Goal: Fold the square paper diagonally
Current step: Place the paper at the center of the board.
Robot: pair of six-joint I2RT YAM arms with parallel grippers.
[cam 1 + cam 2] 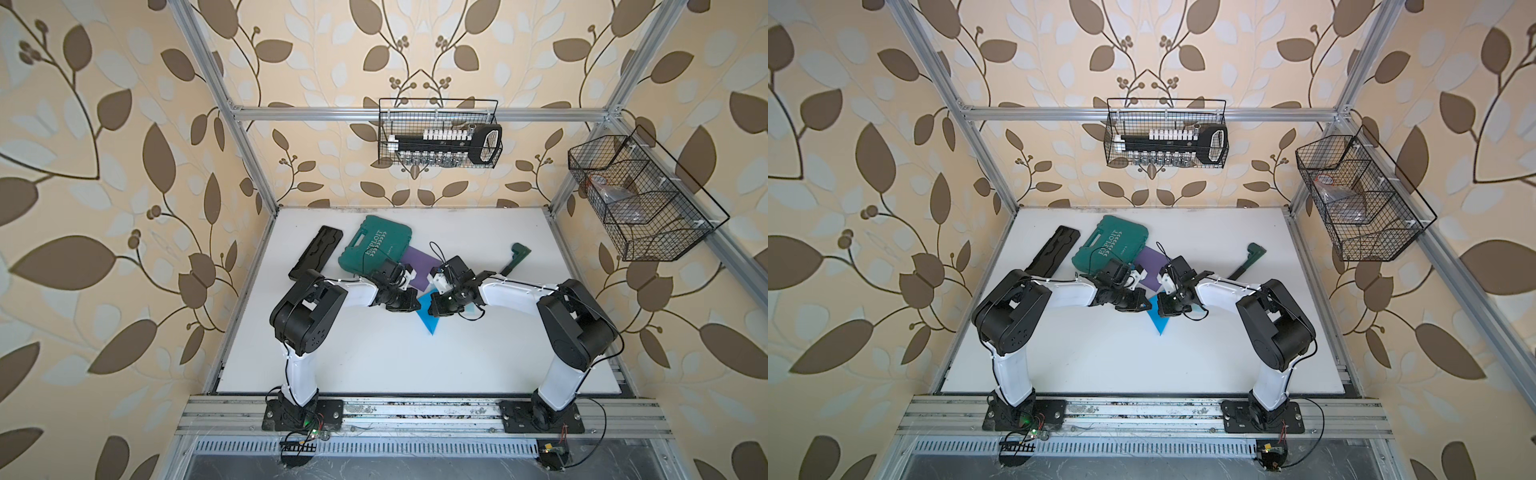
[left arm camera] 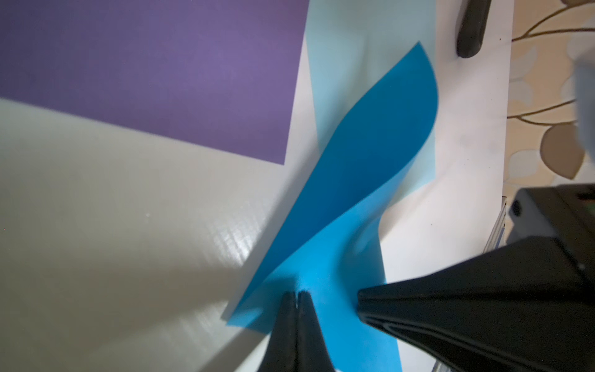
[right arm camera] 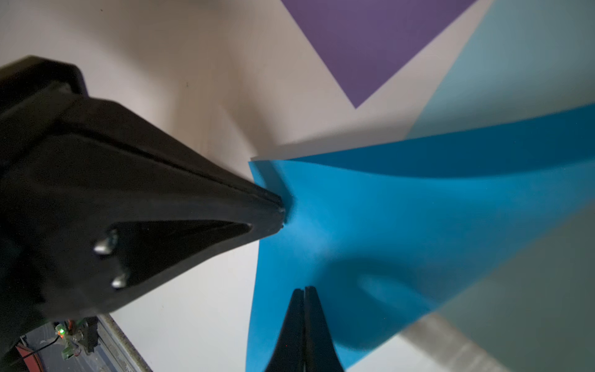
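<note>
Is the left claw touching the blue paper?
Touching. The right wrist view shows the left gripper, shut, pressing its tip into the blue paper, which puckers around it.

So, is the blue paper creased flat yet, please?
Partly folded: the blue paper is doubled over, but its upper flap bows up, uncreased.

Bright and even from overhead in both top views, with faint shadows beneath the arms on the white table point(image 1: 374, 365) and wide-angle bowing toward the edges. Dimmer at the wrists: broad grey shadows, a glare patch on the tabletop, soft focus across the blue paper point(image 2: 354, 167), and only slight blur on the close-up left gripper point(image 3: 281, 214).
</note>
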